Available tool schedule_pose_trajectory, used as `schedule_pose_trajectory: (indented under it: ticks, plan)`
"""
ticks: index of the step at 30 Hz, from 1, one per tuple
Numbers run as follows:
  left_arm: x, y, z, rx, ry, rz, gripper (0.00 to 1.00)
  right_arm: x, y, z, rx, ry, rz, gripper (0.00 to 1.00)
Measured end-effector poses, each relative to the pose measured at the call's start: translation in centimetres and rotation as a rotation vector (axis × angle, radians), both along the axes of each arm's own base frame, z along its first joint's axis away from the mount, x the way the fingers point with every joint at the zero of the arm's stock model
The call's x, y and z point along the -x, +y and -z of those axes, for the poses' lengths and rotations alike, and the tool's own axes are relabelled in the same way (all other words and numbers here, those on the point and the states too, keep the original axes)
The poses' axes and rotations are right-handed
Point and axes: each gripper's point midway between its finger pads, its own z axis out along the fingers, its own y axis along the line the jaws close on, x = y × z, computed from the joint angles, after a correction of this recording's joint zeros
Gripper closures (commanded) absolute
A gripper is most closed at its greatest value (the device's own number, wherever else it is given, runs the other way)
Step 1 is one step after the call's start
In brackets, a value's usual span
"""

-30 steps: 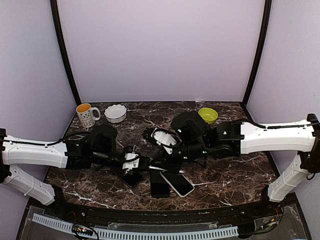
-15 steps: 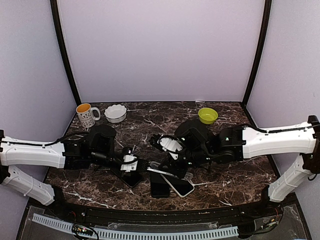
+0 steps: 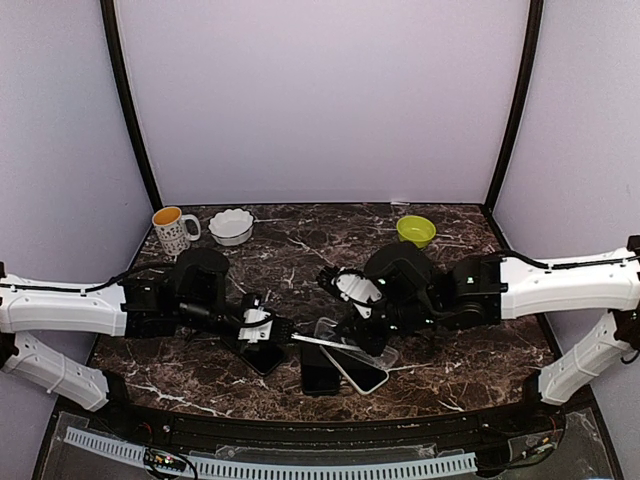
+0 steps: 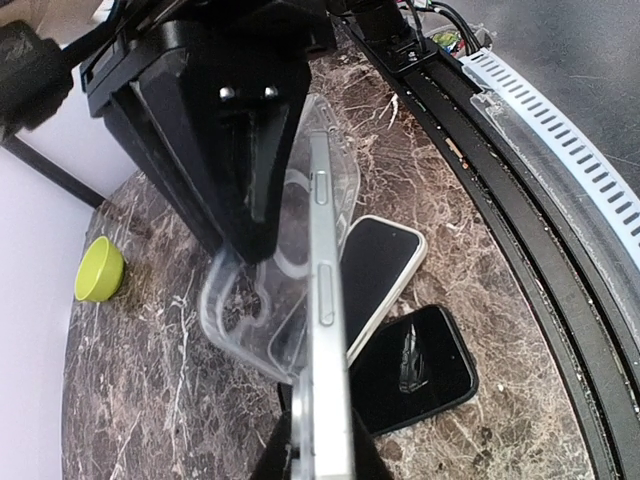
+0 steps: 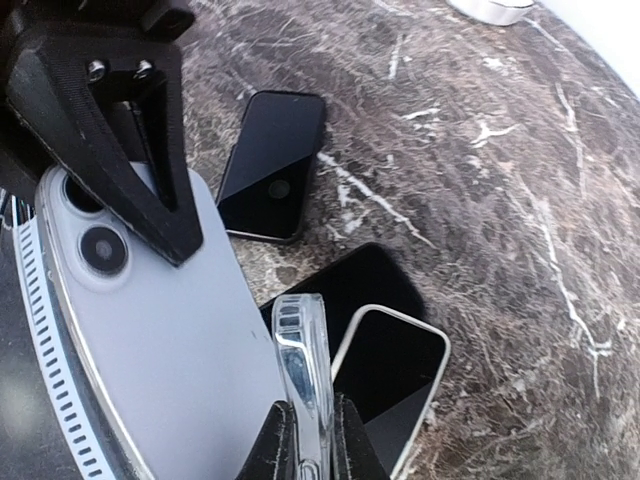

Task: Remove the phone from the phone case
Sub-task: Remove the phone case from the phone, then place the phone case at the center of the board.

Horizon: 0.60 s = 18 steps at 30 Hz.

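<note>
My left gripper [image 4: 322,445] is shut on a silver phone [image 4: 322,300], which I see edge-on in the left wrist view. In the right wrist view the phone's pale back [image 5: 160,340] with two lenses faces the camera. The clear phone case [image 4: 255,300] angles away from the phone's back, with only its near corner still close to the phone. My right gripper [image 5: 305,435] is shut on the case's rim [image 5: 303,370]. In the top view both grippers, left [image 3: 272,330] and right [image 3: 352,332], meet low over the table's front middle, with the phone [image 3: 312,342] between them.
Three other phones lie on the marble below: a black one [image 3: 258,357], another black one [image 3: 320,372] and a white-framed one [image 3: 360,371]. A mug [image 3: 172,230] and a white bowl [image 3: 231,226] stand at the back left. A green bowl [image 3: 416,230] stands at the back right.
The right arm has swung right and lower, and its gripper has closed tighter on the case, drawing it off the phone. The left arm has hardly moved.
</note>
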Motion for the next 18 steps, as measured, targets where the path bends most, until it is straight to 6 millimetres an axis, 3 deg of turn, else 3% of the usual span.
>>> schedule_pose_trajectory:
  ticks: [4,10,14,18]
  plan:
    - [-0.2,0.8,-0.9,0.004,-0.021,-0.028,1.00,-2.1,-2.0,-1.4,-0.042,-0.010,0.091,1.00]
    - [0.0,2.4,-3.4,0.053,-0.037,-0.071,1.00,-9.8,-5.7,-3.0,-0.124,-0.027,0.330,1.00]
    - [0.8,3.5,-3.3,0.061,0.003,-0.090,1.00,-14.4,-7.3,-2.3,-0.159,-0.007,0.453,1.00]
    - [1.4,4.1,-2.4,0.042,0.070,-0.110,1.00,-18.9,-7.8,-0.5,-0.209,0.061,0.549,1.00]
